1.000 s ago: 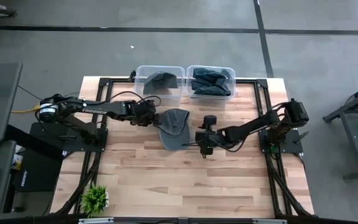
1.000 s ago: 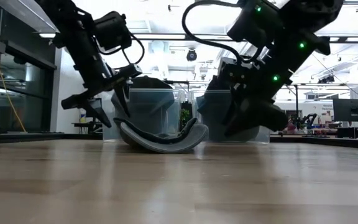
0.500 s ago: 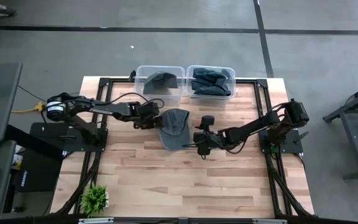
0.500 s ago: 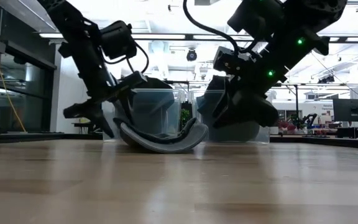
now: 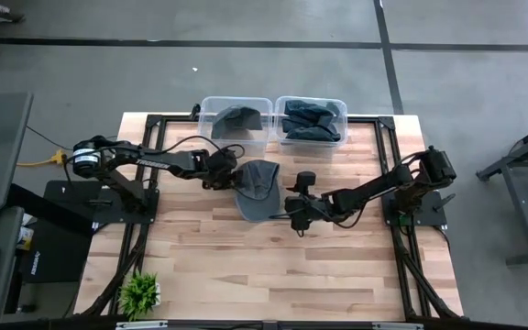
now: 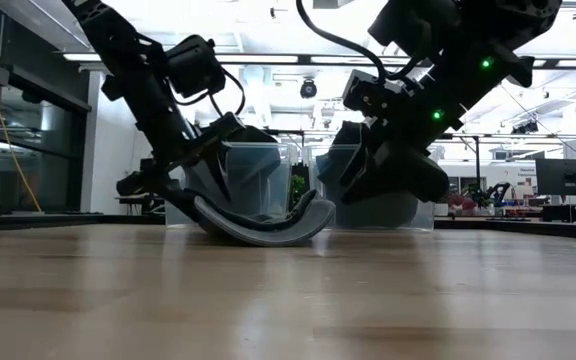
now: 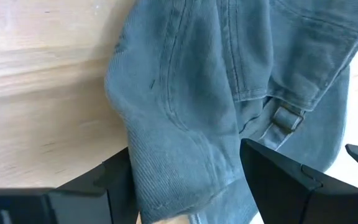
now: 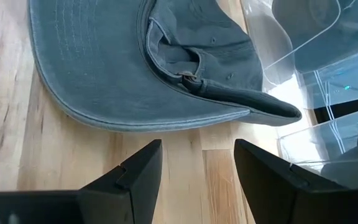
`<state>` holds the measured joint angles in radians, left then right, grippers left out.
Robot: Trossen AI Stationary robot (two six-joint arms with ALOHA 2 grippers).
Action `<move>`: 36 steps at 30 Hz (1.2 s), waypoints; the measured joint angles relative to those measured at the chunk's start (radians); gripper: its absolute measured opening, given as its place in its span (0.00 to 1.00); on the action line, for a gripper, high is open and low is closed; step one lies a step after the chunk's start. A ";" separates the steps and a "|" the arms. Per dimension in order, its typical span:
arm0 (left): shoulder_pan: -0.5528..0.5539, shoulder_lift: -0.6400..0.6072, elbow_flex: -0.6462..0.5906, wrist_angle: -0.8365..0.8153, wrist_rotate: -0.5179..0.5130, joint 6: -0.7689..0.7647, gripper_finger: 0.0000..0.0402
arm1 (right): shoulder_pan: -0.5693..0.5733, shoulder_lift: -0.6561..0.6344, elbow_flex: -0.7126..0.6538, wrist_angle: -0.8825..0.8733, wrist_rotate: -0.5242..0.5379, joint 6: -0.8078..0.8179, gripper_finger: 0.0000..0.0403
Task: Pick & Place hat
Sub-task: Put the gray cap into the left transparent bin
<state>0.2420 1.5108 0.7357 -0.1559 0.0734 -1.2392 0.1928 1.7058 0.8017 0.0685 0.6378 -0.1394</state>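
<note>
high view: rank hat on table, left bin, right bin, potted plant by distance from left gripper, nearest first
1. Hat on table, at the left gripper, fingers straddling its edge.
2. Left bin, back edge.
3. Right bin, back edge, farther right.
4. Potted plant, front left corner.

hat [image 5: 257,188] mid tabletop [image 5: 246,266], two bins [image 5: 236,117] behind; left claw [image 5: 230,174] apparently straddling its edge, right claw [image 5: 293,213] just beside.

Your wooden table [image 5: 246,266] carries a grey hat [image 5: 257,188] lying near its middle, toward the far edge. Two clear bins [image 5: 273,116] sit side by side at the far edge. A small green plant [image 5: 139,292] stands at the near left corner.
</note>
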 joint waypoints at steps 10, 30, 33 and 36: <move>0.000 0.000 0.000 0.006 0.030 0.000 0.49 | 0.000 0.000 0.000 0.001 -0.001 0.000 0.48; 0.000 -0.001 0.000 -0.005 0.042 0.175 0.02 | 0.000 0.000 0.001 0.000 -0.002 -0.019 0.48; 0.000 -0.001 0.000 -0.004 0.034 0.191 0.02 | 0.000 0.000 0.001 0.000 -0.002 -0.019 0.48; 0.000 -0.001 0.011 -0.008 0.037 0.217 0.02 | 0.000 0.000 0.001 0.000 -0.002 -0.019 0.48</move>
<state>0.2417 1.5101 0.7471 -0.1642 0.1102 -1.0226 0.1928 1.7058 0.8028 0.0689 0.6357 -0.1581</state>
